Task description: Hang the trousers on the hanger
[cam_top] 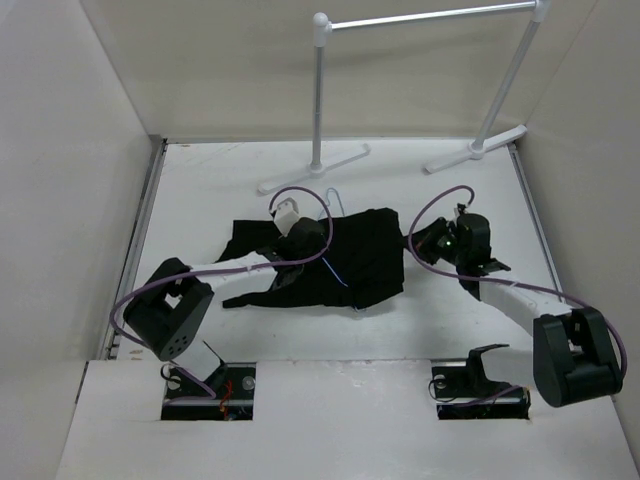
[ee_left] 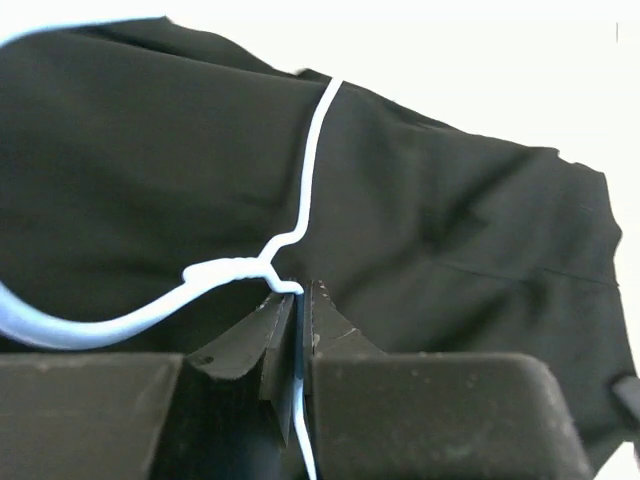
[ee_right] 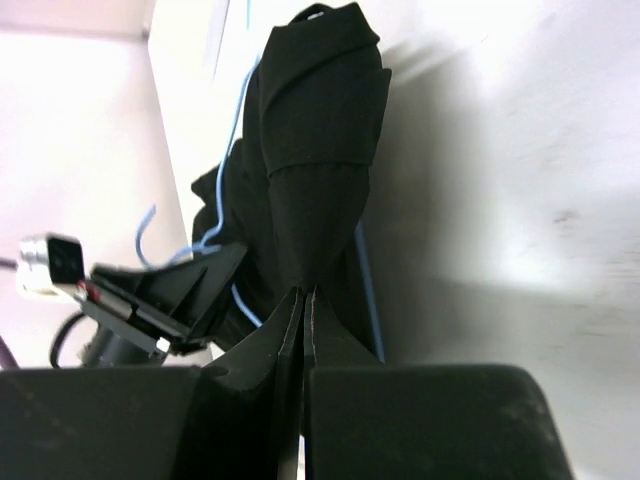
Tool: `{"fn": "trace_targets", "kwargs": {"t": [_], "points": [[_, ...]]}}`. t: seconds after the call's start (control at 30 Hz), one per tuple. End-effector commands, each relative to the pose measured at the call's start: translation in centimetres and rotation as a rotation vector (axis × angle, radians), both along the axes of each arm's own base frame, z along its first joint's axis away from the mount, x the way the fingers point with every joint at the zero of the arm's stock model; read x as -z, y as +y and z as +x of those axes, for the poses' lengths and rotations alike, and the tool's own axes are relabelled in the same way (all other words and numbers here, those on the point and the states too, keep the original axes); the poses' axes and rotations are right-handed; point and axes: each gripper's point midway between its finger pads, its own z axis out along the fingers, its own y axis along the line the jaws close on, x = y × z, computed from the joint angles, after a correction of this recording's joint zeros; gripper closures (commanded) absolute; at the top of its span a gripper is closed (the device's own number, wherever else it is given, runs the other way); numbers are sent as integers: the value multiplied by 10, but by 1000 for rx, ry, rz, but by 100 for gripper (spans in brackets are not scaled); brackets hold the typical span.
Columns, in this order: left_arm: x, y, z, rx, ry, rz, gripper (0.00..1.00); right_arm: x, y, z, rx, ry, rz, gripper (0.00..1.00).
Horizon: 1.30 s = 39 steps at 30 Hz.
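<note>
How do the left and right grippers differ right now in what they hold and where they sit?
The left gripper is shut on the hanger, on thin wire beside its twisted neck; the right gripper pinches a fold of the trousers. From above, the left gripper sits over the trousers, the right gripper at their right edge. Both are closed.

The trousers (cam_top: 365, 262) lie in the middle of the table (cam_top: 200, 190), with the left gripper (cam_top: 308, 240) over their left part and the right gripper (cam_top: 420, 240) at their right edge. The hanger (ee_left: 225, 268) lies on them. The rack (cam_top: 318, 100) stands behind.
</note>
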Motion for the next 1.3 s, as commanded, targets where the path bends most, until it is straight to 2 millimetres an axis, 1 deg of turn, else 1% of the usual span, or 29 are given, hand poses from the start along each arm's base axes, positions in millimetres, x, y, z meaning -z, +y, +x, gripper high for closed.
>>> {"fn": "trace_targets", "kwargs": {"t": [0.0,0.07,0.17,0.3,0.37,0.47,0.53,0.67,0.8,0.87,0.93,1.03,1.1,1.2,1.27], "points": [[-9,28,-1,-45,-28,48,100,-1,-28,7,95,-6,-35,97],[-10,36,-5,-41,-27,65,100,3,-35,8,118,9,-45,97],[-19,44,-11,-41,-41,84,100,11,-37,9,126,26,-68,97],[-28,48,-17,-14,-59,130,100,24,-46,12,158,64,-104,97],[-31,46,-17,12,-71,156,100,27,-46,16,158,72,-109,97],[-43,36,-15,66,-102,185,100,29,-46,22,167,78,-120,96],[-50,29,-13,123,-126,247,100,31,-50,27,185,81,-140,96],[-57,22,-14,192,-149,334,99,36,-52,31,190,91,-157,96],[-66,24,-12,188,-164,359,99,45,-56,30,210,116,-183,93],[-75,17,-13,199,-180,347,99,46,-56,30,212,121,-186,87],[-86,9,-16,216,-199,330,99,41,-53,29,207,107,-183,77],[-110,-7,-21,237,-242,295,99,25,-50,26,195,72,-192,50],[-130,-15,-22,240,-274,273,99,9,-49,21,175,31,-209,39],[-156,-23,-21,238,-314,233,99,-18,-49,12,157,-31,-226,30],[-171,-25,-20,235,-330,223,99,-40,-49,2,143,-75,-235,27]]}}
